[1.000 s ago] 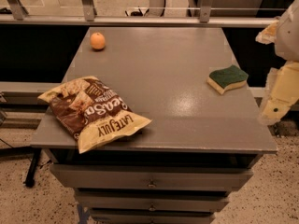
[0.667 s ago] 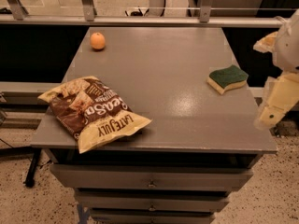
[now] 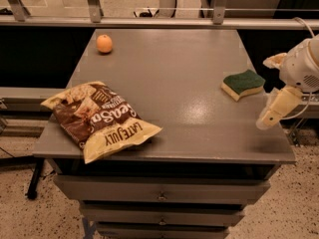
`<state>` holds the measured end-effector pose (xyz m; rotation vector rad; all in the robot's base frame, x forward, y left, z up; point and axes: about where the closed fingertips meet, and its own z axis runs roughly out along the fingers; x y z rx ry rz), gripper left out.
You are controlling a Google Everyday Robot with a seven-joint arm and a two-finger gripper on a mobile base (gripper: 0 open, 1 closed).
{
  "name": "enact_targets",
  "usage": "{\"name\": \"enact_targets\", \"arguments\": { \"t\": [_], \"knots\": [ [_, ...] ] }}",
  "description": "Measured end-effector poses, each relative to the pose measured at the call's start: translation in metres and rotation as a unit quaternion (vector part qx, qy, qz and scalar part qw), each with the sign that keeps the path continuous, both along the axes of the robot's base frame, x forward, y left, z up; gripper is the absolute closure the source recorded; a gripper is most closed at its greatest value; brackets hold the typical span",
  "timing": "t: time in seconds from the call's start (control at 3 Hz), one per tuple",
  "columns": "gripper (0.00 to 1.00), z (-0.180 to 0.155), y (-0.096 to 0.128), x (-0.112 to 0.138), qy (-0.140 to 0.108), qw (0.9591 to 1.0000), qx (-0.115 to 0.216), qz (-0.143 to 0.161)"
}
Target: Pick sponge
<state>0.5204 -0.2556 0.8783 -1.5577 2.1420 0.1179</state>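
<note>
The sponge (image 3: 242, 83) has a dark green top over pale yellow foam and lies flat near the right edge of the grey table (image 3: 174, 88). My gripper (image 3: 264, 91) hangs at the table's right edge, just right of the sponge and slightly nearer the front, above the surface. Its two cream fingers stand apart, one (image 3: 275, 108) reaching down over the table's edge, the other (image 3: 273, 60) higher up behind the sponge. It is open and holds nothing. It does not touch the sponge.
A large chip bag (image 3: 99, 118) lies at the front left of the table. A small orange fruit (image 3: 104, 43) sits at the back left. A metal rail (image 3: 159, 21) runs behind the table. Drawers (image 3: 162, 195) are below the front edge.
My gripper has moved left from beside the table toward its right edge and the sponge. The sponge, bag and fruit have not moved.
</note>
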Motion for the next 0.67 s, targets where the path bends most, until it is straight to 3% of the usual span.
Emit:
{"name": "enact_targets", "arguments": {
  "t": [0.33,0.67],
  "knots": [
    [0.0,-0.026,-0.005,0.042,-0.014,0.9986,0.05,-0.003],
    [0.0,-0.043,-0.026,0.085,-0.038,0.995,0.088,-0.027]
  ]
}}
